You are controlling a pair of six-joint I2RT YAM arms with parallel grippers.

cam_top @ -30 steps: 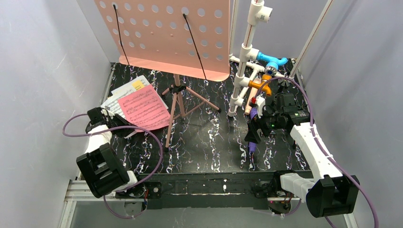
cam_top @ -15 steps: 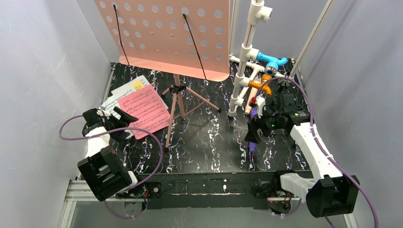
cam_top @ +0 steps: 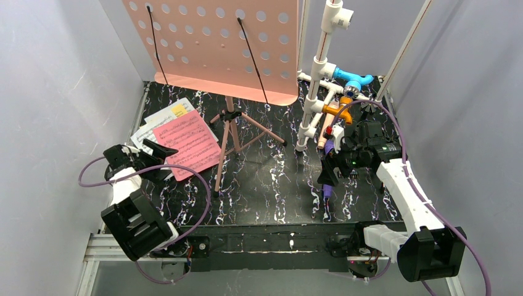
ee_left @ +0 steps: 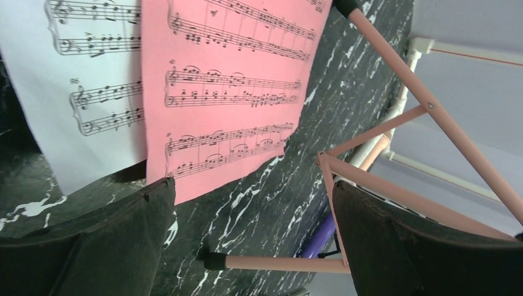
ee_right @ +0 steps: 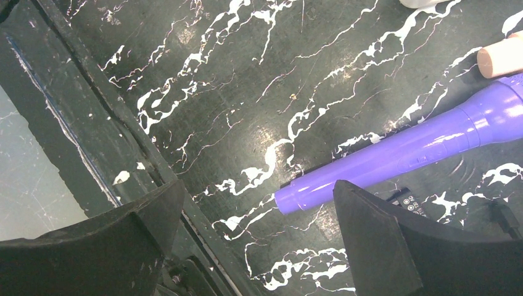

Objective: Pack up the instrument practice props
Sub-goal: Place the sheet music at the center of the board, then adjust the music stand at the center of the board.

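The pink perforated sheet-music holder [cam_top: 216, 43] stands at the back on its folding tripod legs [cam_top: 231, 142]. A pink music page [cam_top: 188, 142] lies over white printed pages [cam_top: 154, 126] at the left. My left gripper [cam_top: 161, 163] hovers open at the pink page's near edge, holding nothing. In its wrist view the pink page [ee_left: 228, 80], a white page [ee_left: 86, 92] and a tripod leg [ee_left: 277, 263] lie beyond my left gripper [ee_left: 256, 246]. My right gripper [cam_top: 330, 176] is open above the purple microphone [cam_top: 325, 194]. The wrist view shows my right gripper [ee_right: 259, 240] beside that purple microphone [ee_right: 401, 154] and the beige microphone's tip [ee_right: 499, 58].
A white pipe frame [cam_top: 321, 74] with blue and orange fittings stands at the back right, close behind my right gripper. Grey walls close in both sides. Purple cables [cam_top: 203, 191] loop off both arms. The table's front rail [ee_right: 92, 135] lies just below the right gripper.
My left gripper has opened and let go of the pink page, which now rests on the white pages; the arm rose a little. The right arm has not moved.
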